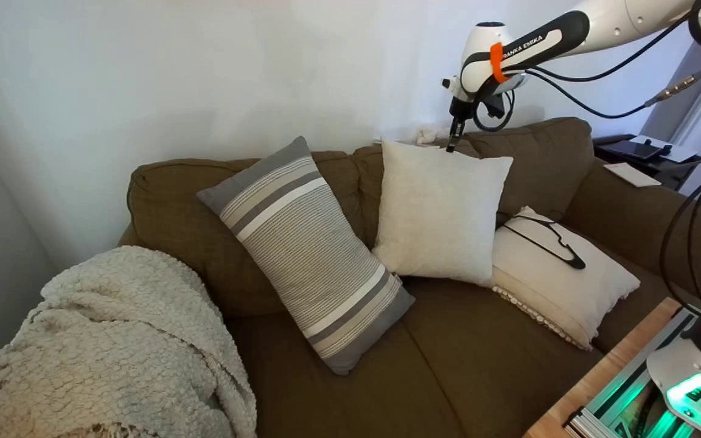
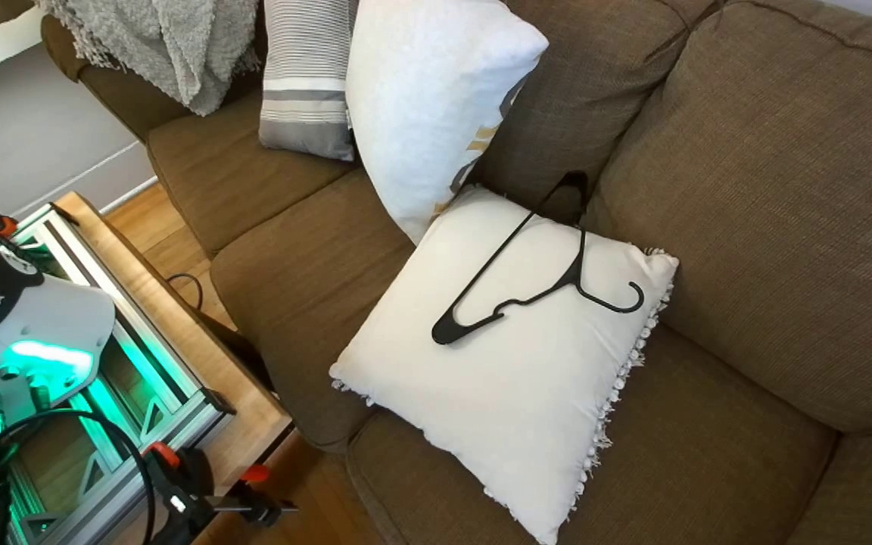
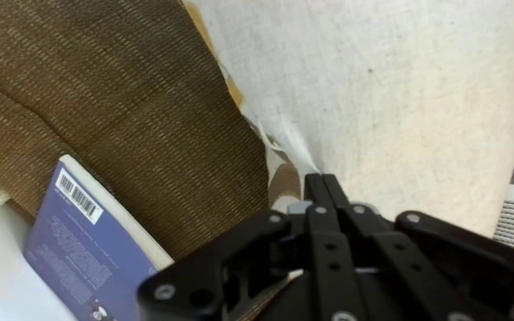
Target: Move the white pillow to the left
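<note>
The white pillow (image 1: 442,213) is a large cream-white square standing upright against the sofa back. It also shows in an exterior view (image 2: 425,98), cut off at the top, with brown and yellow marks on its rear side. My gripper (image 1: 451,148) points down at the middle of the pillow's top edge. In the wrist view the gripper (image 3: 321,176) is shut on a pinched fold of the pillow (image 3: 395,98), and the fabric is drawn into the fingertips. The gripper is out of view in an exterior view.
A grey striped pillow (image 1: 314,255) leans on the sofa beside the white one. A tasselled white pillow (image 2: 496,378) bears a black hanger (image 2: 527,299) on the other side. A fleecy blanket (image 1: 125,347) covers the sofa arm. A blue book (image 3: 87,249) lies behind the sofa back.
</note>
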Motion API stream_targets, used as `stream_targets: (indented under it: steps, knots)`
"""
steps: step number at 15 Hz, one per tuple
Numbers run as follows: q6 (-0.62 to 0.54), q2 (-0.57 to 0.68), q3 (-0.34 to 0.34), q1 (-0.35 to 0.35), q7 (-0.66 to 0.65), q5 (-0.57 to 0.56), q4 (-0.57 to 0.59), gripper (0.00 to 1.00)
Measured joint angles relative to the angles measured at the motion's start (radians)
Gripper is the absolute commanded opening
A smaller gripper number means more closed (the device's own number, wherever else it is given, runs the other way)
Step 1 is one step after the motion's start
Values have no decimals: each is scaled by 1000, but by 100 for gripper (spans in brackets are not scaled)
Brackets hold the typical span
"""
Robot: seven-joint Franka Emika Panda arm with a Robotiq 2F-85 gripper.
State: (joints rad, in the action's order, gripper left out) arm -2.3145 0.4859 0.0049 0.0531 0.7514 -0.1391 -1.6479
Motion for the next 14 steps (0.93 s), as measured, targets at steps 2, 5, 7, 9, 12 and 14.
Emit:
stream_targets:
  steps: [2, 5, 7, 9, 12, 14]
  knots:
    - [0, 9, 2, 0, 0, 0, -1, 0]
    - [0, 8, -1, -15, -22, -53, -1, 0]
    - [6, -15, -14, -43, -65, -151, -2, 0]
    - [50, -60, -22, -70, -83, -247, -2, 0]
    - [150, -144, -22, -101, -77, -372, 1, 0]
    - [218, -195, -19, -121, -57, -446, 15, 0]
